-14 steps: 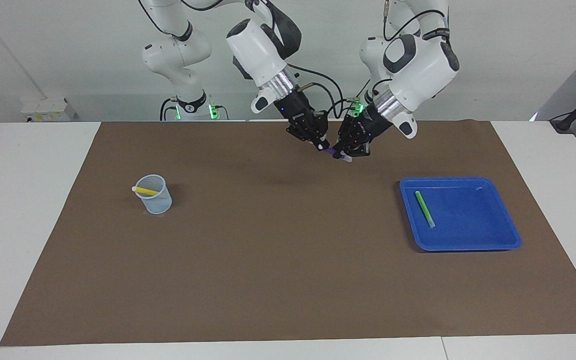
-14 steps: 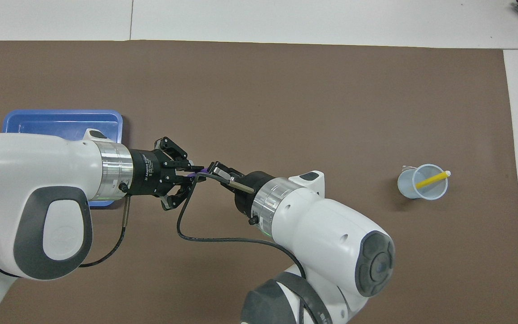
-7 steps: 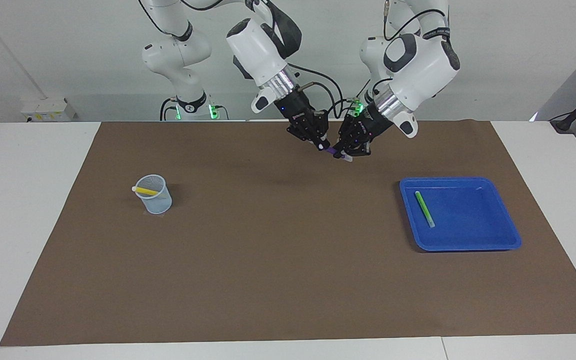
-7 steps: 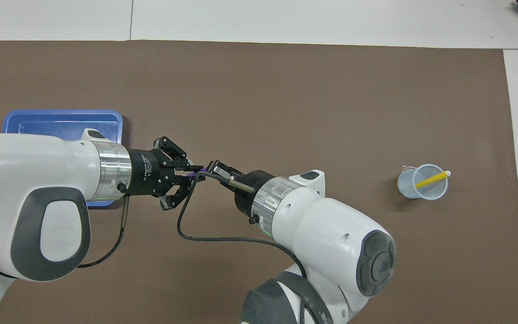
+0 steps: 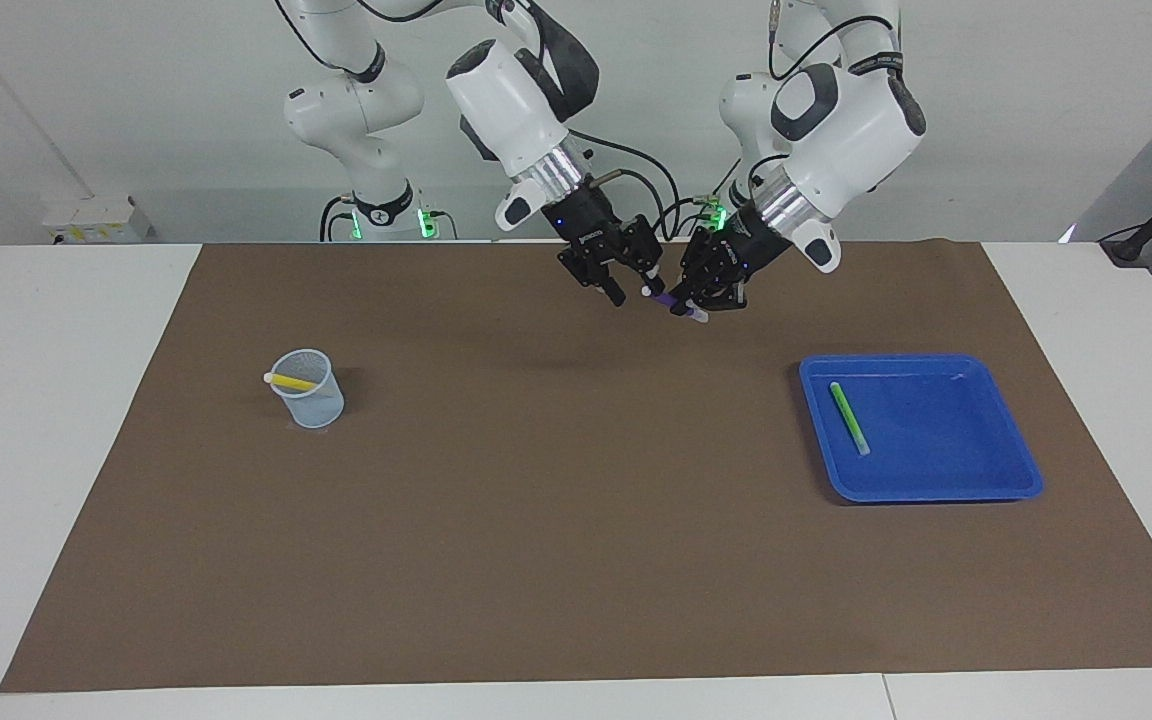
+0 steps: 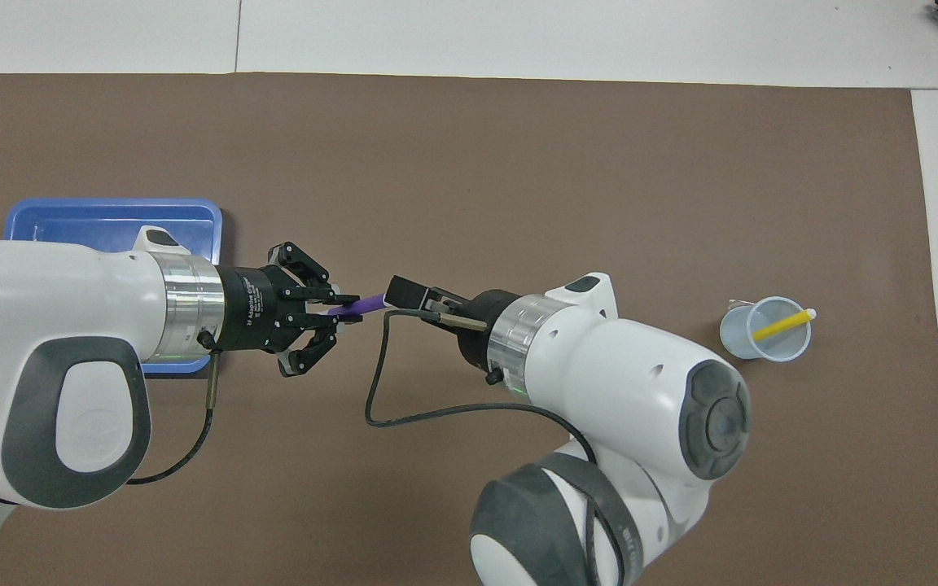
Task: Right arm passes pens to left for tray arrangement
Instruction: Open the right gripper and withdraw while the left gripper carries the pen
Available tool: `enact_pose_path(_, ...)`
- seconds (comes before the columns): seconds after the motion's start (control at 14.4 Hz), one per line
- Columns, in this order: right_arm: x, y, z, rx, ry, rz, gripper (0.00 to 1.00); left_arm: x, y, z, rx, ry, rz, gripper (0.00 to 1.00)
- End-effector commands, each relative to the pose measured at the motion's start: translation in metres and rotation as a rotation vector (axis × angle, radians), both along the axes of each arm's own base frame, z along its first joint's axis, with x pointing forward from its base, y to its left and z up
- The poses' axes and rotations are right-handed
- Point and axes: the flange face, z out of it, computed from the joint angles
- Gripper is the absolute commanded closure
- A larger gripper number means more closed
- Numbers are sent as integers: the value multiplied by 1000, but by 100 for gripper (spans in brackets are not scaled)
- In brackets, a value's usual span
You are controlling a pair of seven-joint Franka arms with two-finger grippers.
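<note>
My left gripper (image 5: 693,303) (image 6: 344,309) is shut on a purple pen (image 5: 666,300) (image 6: 365,303), held in the air over the mat, well inside its edges. The pen's free end points at my right gripper (image 5: 634,288) (image 6: 401,299), which stands open just off that end. A green pen (image 5: 848,418) lies in the blue tray (image 5: 921,495) (image 6: 111,216) at the left arm's end of the table; the left arm hides it in the overhead view. A yellow pen (image 5: 291,381) (image 6: 782,324) leans in the mesh cup (image 5: 314,405) (image 6: 750,338).
The mesh cup stands on the brown mat (image 5: 556,520) (image 6: 518,179) toward the right arm's end of the table. White table (image 5: 66,400) borders the mat at both ends. A black cable (image 6: 404,415) loops below the right wrist.
The right gripper opened and let go of the purple pen, then drew back a little toward its own end of the table. The left gripper kept hold of the pen.
</note>
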Motion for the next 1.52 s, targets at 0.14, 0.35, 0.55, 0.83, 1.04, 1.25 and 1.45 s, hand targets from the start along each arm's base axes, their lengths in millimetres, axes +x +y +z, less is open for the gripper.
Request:
enact_pose_path(0.14, 27, -64, -12, -155, -3, 255, 0, -6, 49, -1, -4, -90, -227, 100)
enact_pose_path(0.35, 38, -122, -23, -371, -25, 486, 0, -10, 79, -3, -25, -142, -412, 100)
enact_pose_path(0.55, 50, -191, -29, -541, -67, 747, 0, -18, 109, -5, -47, -239, -654, 100)
enact_pose_path(0.83, 57, -296, -45, -652, -87, 936, 1, -27, 131, -13, 59, -306, -987, 100)
enact_pose_path(1.04, 50, -354, -64, -649, -25, 902, 11, -26, 148, -16, 129, -356, -1164, 100)
enact_pose_path(1.25, 43, -395, -87, -626, 40, 813, 27, -24, 179, -20, 188, -394, -1332, 100)
enact_pose_path(1.45, 39, -406, -99, -621, 95, 753, 31, -21, 206, -26, 227, -414, -1511, 100)
